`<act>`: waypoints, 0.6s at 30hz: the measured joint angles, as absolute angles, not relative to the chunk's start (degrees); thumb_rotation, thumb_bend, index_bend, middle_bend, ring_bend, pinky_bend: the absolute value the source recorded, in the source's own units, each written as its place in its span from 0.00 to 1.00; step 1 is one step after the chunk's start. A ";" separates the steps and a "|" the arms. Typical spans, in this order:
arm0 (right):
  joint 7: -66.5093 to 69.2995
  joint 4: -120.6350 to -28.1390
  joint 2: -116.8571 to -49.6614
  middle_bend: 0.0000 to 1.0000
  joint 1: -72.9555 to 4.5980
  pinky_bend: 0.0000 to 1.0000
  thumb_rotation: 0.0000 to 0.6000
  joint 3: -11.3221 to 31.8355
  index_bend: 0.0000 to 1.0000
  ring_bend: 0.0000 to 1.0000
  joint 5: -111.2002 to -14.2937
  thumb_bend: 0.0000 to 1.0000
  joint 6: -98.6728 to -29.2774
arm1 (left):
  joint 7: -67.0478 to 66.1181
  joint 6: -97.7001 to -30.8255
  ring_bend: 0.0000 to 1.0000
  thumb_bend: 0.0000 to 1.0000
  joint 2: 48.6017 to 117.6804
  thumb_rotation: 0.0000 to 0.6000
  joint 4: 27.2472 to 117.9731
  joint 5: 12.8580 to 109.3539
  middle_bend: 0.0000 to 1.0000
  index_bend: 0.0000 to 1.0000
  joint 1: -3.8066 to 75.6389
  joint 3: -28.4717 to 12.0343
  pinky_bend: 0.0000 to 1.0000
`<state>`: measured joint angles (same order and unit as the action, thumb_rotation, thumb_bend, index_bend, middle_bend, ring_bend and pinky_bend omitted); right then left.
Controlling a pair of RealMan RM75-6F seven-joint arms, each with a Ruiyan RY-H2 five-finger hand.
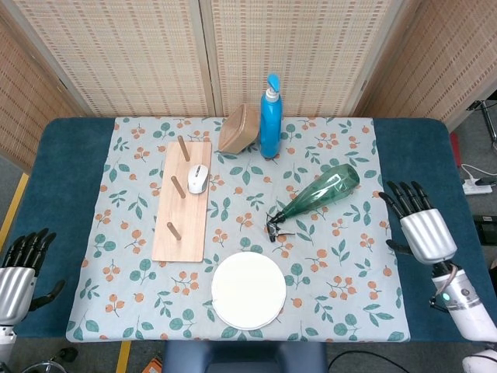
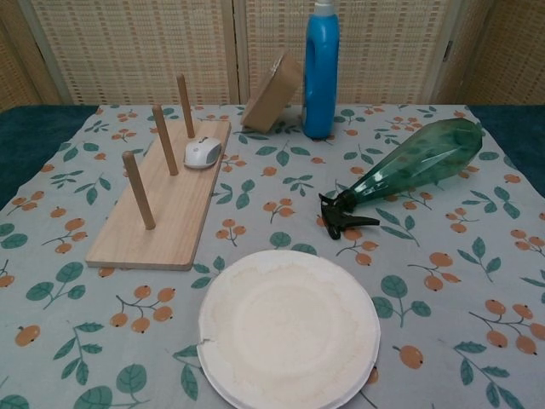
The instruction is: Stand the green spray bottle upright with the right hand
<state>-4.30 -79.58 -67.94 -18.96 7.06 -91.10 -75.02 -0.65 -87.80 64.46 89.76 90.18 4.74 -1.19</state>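
The green spray bottle (image 1: 322, 191) lies on its side on the patterned cloth, its black trigger head (image 1: 275, 224) pointing toward the plate; the chest view shows the same green spray bottle (image 2: 413, 164) lying with its base to the back right. My right hand (image 1: 421, 225) hovers open to the right of the bottle, fingers spread and apart from it. At the lower left edge, my left hand (image 1: 19, 268) stays open and holds nothing. Neither hand appears in the chest view.
A white paper plate (image 1: 248, 290) sits at the front centre. A wooden peg board (image 1: 182, 203) carries a white mouse (image 1: 198, 178). Behind stand a blue bottle (image 1: 270, 118) and a tilted brown box (image 1: 238, 129).
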 measured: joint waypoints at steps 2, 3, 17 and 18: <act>0.07 -77.12 -69.19 0.23 -21.55 0.04 1.00 7.61 0.29 0.00 -91.93 0.00 -73.50 | -0.83 -87.72 0.00 0.25 64.48 1.00 89.88 90.44 0.00 0.00 4.83 -1.05 0.00; 2.10 -75.60 -69.92 0.25 -23.01 0.06 1.00 7.82 0.30 0.00 -92.27 0.00 -72.46 | -0.98 -87.55 0.00 0.25 64.46 1.00 89.99 90.59 0.00 0.00 4.90 -0.94 0.00; 0.75 -59.82 -81.93 0.26 -43.82 0.09 1.00 8.89 0.28 0.00 -92.56 0.00 -47.87 | 1.58 -86.56 0.00 0.25 63.96 1.00 89.48 90.47 0.00 0.00 5.38 -0.74 0.00; -0.61 -59.70 -82.52 0.26 -44.54 0.09 1.00 8.95 0.28 0.00 -92.08 0.00 -46.96 | 1.91 -86.53 0.00 0.25 63.94 1.00 89.30 90.31 0.00 0.00 5.40 -0.81 0.00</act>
